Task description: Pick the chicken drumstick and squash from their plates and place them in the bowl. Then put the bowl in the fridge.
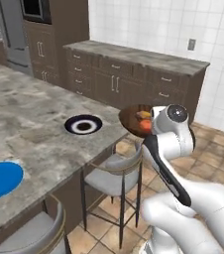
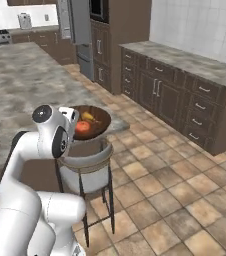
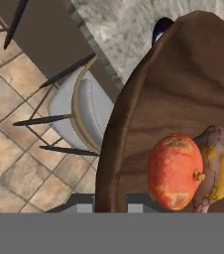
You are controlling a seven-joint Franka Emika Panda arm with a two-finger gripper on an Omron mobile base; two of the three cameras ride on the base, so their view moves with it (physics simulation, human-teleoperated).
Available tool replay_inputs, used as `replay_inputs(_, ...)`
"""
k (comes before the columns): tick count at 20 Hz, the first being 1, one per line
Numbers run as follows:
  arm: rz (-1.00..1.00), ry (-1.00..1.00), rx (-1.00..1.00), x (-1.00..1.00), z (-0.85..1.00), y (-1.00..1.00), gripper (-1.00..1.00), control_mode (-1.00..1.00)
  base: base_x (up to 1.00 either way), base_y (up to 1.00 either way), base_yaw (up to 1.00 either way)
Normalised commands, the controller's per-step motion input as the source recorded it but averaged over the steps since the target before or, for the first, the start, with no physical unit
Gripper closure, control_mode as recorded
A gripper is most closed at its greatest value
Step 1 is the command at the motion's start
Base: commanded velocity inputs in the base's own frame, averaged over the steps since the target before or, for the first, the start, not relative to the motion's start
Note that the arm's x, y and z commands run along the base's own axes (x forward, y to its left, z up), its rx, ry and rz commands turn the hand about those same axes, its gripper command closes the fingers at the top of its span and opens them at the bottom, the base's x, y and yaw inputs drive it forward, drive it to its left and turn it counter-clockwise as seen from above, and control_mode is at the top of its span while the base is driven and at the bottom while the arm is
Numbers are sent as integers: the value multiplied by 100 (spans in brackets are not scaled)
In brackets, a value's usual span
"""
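Bowl (image 2: pixel 91 121) is off the tabletop (image 1: pixel 29 119), held up in the air at the arm's wrist, just past the tabletop edge and above a grey stool (image 2: pixel 87 165). Jaws grip the bowl rim at the bottom of the hand view, closed on it; the gripper itself hides the lower part of the bowl.

Hand view shows the contents best: red-orange squash (image 3: pixel 175 171) beside the chicken drumstick (image 3: pixel 218 166), touching, both inside the bowl.

Left base view shows what the right barely does: blue plate (image 1: pixel 1 179) and dark-rimmed plate (image 1: pixel 83 124) on the tabletop, both bare.

Right base view shows the fridge (image 2: pixel 80 35) at the far end, well apart from the bowl.
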Motion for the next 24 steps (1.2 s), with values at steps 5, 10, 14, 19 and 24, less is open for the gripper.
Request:
replay_inputs(5, 0, 0, 0, 0, 0, 0, 100, 100, 26, -56, -29)
replay_inputs(10, 0, 0, 0, 0, 0, 0, 100, 100, 43, -62, -9)
replay_inputs(14, 0, 0, 0, 0, 0, 0, 100, 100, 59, -55, -1)
replay_inputs(19, 0, 0, 0, 0, 0, 0, 100, 100, 70, -55, 0)
replay_inputs(24, 0, 0, 0, 0, 0, 0, 100, 100, 82, -38, 2)
